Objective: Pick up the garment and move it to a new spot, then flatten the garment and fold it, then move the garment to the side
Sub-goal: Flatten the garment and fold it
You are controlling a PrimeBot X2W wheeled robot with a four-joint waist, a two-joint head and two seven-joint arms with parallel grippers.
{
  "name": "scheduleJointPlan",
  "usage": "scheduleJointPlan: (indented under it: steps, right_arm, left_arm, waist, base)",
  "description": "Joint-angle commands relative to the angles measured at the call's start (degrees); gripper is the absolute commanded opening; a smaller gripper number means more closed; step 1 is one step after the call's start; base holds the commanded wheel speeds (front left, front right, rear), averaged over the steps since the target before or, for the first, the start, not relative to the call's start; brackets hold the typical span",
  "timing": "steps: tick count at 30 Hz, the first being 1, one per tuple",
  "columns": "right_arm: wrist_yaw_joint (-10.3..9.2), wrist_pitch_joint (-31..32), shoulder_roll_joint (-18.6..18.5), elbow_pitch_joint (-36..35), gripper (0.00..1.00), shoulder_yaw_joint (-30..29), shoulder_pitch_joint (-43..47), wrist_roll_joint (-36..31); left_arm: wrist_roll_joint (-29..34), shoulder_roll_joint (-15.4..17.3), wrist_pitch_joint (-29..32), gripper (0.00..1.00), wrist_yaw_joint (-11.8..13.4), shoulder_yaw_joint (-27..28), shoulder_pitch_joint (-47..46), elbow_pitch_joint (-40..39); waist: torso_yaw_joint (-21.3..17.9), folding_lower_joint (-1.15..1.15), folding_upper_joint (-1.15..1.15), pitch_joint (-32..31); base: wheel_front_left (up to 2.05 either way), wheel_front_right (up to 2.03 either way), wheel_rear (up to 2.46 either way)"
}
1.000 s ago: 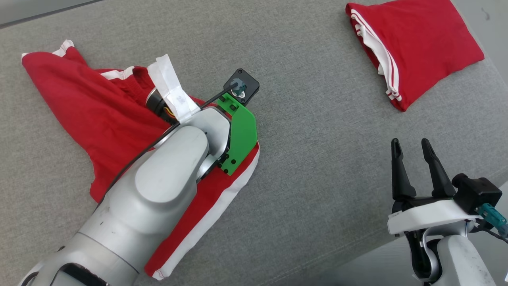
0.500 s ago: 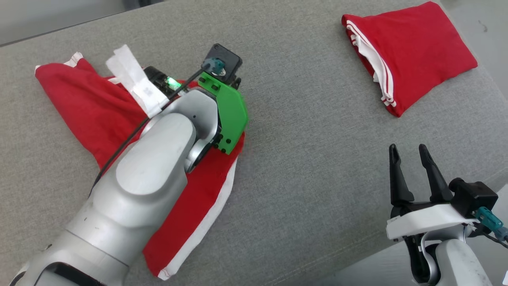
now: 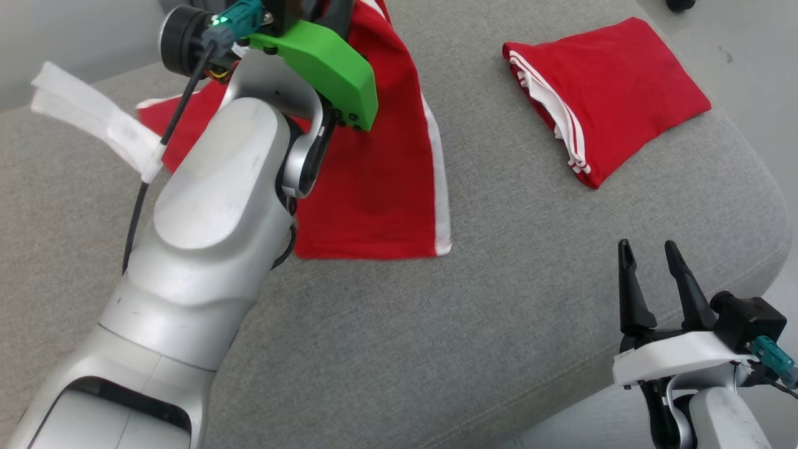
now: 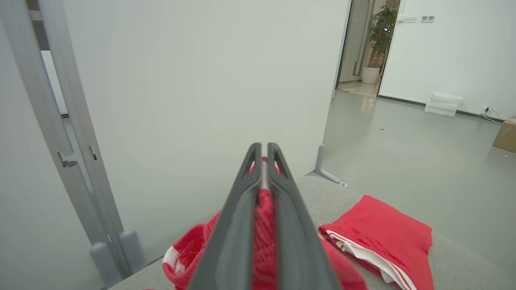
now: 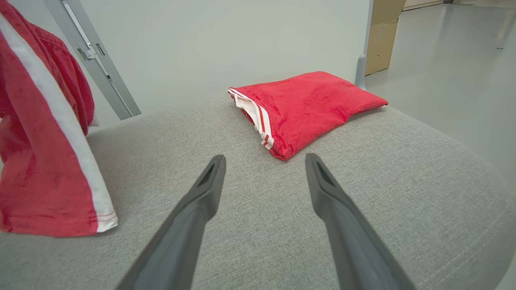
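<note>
So, garment [image 3: 374, 187] long axis vertical, hem down; L jaws tight on it, R jaws wide, empty

Red garment [image 3: 374, 187], white side stripe, held up by one end, hanging down

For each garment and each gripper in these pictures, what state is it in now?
left gripper: shut on the hanging garment.
right gripper: open, empty.
hanging garment: unfolded, lifted, hanging down from the left gripper.
folded garment: folded, lying on the grey cushion, untouched.
</note>
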Motion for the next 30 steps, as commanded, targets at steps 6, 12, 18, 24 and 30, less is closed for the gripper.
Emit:
scheduleJointPlan:
  steps: [6,12,18,24,30]
  right_arm:
    - [-0.07,-0.14,-0.05,-0.49,1.00,-2.21,1.21,-0.68]
    - [-0.07,-0.14,-0.09,-0.28,1.00,-4.04,2.47,-1.67]
    - [-0.07,-0.14,-0.08,0.53,1.00,-5.60,4.10,-3.56]
    - [-0.07,-0.14,-0.11,1.31,1.00,-5.67,5.19,-4.61]
    - [-0.07,-0.14,-0.11,1.70,1.00,-5.73,6.29,-5.03]
  left_arm:
    - [-4.71,-0.77,-11.05,0.00,3.77,4.10,3.47,-0.70]
    - [-8.16,-0.97,-13.52,0.00,2.98,6.66,18.31,-7.18]
    - [-5.98,-0.98,-13.44,0.00,-0.08,10.26,36.98,-15.36]
    - [-5.13,-0.98,-13.46,0.00,-3.99,12.96,49.91,-17.51]
    - [-5.98,-0.98,-13.45,0.00,-7.16,14.45,56.38,-15.80]
  waist:
    - [2.45,0.00,0.00,-0.24]
    - [7.11,0.00,0.00,-1.18]
    - [12.91,0.00,0.00,-3.12]
    - [17.61,0.00,0.00,-5.38]
    - [20.22,0.00,0.00,-6.84]
  base:
    - [0.00,0.00,0.00]
    - [0.00,0.00,0.00]
    - [0.00,0.00,0.00]
    - [0.00,0.00,0.00]
    - [0.00,0.00,0.00]
